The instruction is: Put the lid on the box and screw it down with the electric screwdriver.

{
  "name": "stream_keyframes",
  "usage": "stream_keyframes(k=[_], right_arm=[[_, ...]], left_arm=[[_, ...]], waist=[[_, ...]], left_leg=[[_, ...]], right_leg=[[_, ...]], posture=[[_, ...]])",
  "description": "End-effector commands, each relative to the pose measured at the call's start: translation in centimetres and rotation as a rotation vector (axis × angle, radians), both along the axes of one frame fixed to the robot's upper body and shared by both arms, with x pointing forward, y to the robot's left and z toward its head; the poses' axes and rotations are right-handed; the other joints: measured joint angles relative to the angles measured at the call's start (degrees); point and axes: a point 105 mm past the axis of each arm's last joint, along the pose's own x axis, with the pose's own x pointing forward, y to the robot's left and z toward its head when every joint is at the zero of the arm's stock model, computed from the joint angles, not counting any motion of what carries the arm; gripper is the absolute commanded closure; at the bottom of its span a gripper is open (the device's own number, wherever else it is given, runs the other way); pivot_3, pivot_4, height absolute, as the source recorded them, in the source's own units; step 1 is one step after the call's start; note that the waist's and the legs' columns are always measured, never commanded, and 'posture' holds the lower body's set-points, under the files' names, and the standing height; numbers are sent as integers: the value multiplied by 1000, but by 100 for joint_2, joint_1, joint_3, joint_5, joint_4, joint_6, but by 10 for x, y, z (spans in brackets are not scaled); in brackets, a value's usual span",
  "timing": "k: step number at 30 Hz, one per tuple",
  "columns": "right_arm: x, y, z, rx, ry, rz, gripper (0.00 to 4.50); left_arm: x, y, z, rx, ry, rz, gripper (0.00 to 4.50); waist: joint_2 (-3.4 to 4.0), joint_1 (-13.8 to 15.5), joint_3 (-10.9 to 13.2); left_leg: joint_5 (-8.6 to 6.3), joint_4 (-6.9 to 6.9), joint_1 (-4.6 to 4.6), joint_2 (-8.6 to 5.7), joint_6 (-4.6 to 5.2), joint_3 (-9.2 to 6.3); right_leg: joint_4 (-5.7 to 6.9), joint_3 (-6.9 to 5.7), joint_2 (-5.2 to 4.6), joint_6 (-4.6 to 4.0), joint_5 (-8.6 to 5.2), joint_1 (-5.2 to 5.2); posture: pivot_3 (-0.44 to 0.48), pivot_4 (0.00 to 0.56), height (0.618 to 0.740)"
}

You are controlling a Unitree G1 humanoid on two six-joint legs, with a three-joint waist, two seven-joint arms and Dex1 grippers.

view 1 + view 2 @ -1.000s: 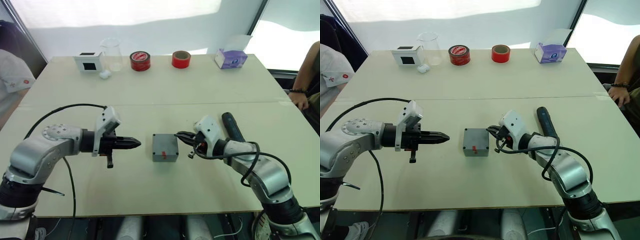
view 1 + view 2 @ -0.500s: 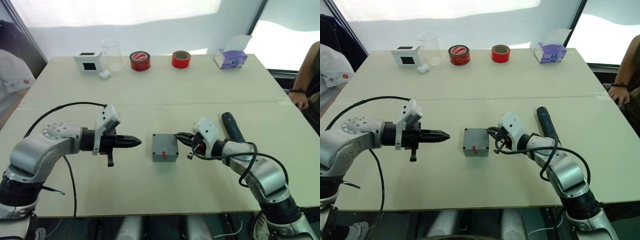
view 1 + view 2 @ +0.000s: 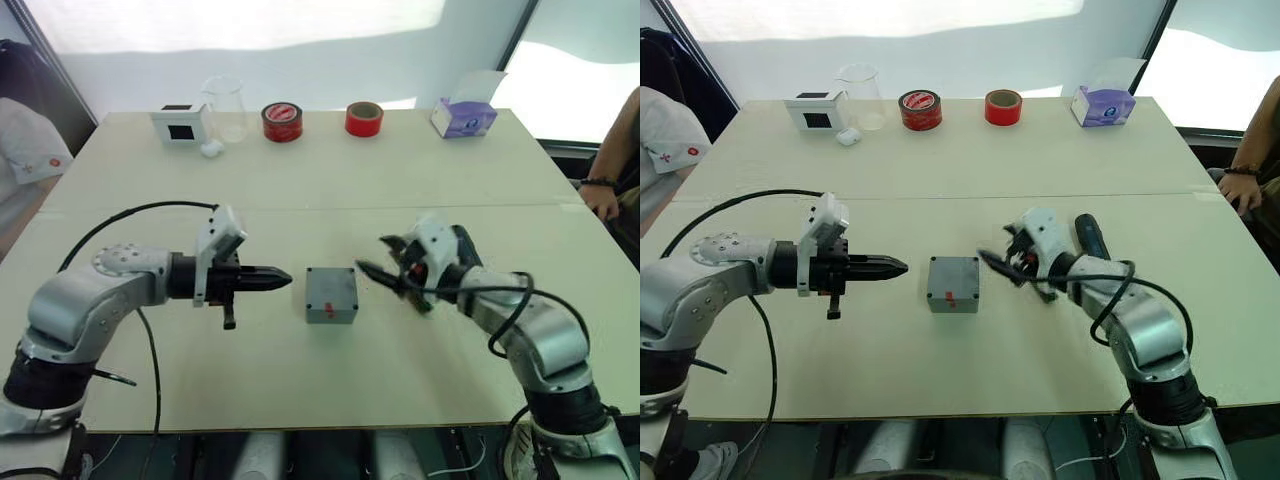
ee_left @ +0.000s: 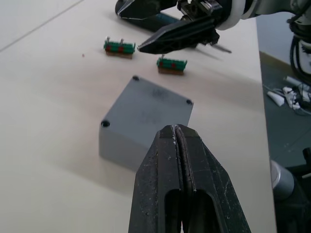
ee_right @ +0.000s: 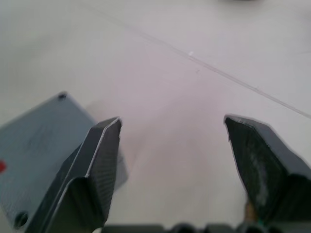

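The grey box (image 3: 331, 295) stands mid-table, a small red mark on its near side. The lid (image 4: 154, 100) lies flat on top of it, with screw holes at its corners. My left gripper (image 3: 285, 278) is shut and empty, pointing at the box from the left, a short gap away. My right gripper (image 3: 372, 253) is open and empty, raised just right of the box; in the right wrist view its fingers (image 5: 104, 145) stand wide apart beside the box (image 5: 41, 141). The dark electric screwdriver (image 3: 1088, 232) lies on the table behind my right gripper.
Two small green-brown blocks (image 4: 119, 47) lie to the right of the box. Along the far edge stand a white cube (image 3: 180, 122), a glass beaker (image 3: 227, 108), two red tape rolls (image 3: 282, 121), and a purple tissue box (image 3: 463, 117). A person's arm (image 3: 605, 190) rests at the right.
My right gripper has opened wide and drawn back up and to the right, away from the box. My left gripper has edged slightly towards the box.
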Motion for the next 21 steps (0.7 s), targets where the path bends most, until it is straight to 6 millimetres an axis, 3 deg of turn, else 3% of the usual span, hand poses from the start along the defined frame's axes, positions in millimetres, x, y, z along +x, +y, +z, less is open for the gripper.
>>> stream_keyframes(k=[1, 4, 6, 8, 11, 16, 21], right_arm=[[-5, -26, 34, 12, -18, -45, 780], [-4, -55, 45, -20, 99, -132, 142], [-3, -82, 46, -31, 295, -221, 59], [-10, -96, 39, -90, 481, -249, 59], [-20, -104, 26, -194, 627, -240, 59], [-18, -121, 3, -223, 762, -278, 59], [-12, -116, -7, -181, 828, -248, 59]], left_arm=[[-5, -7, 14, -18, -51, -51, 4500], [-10, -14, 16, -10, -73, -107, 4500], [-20, -19, 11, 50, -103, -185, 4500], [-27, -21, 10, 85, -125, -255, 4500], [-27, -23, 11, 116, -166, -292, 4500], [-24, -25, 10, 141, -198, -306, 4500], [-23, -22, 7, 140, -195, -287, 4500]], waist=[[2, -4, 1], [4, -25, 2], [7, -33, 4], [18, -43, 12], [15, -29, 12], [17, -126, 13], [19, -141, 14]], left_leg=[[0, -2, -1, -1, 0, 0], [0, -6, 1, 2, 0, 0], [0, -7, 1, 3, 1, 3], [-1, -7, 0, 2, 1, 9], [-2, -14, 0, 5, 4, 7], [-3, -13, -2, 6, 6, 15], [-5, -13, -7, 5, 10, 15]], right_leg=[[-2, 0, -1, 0, 0, -2], [-5, 0, 3, -1, -1, -2], [-5, 1, 2, -1, -1, -2], [-7, 3, -3, -4, -2, -2], [-19, -1, -4, -31, -16, 0], [-29, 0, -5, -29, -15, 3], [-28, 0, -3, -7, -4, -5]], posture=[[0, 150, 740], [0, 150, 740], [0, 150, 740], [0, 150, 740], [0, 150, 740], [0, 150, 740], [0, 150, 740]])
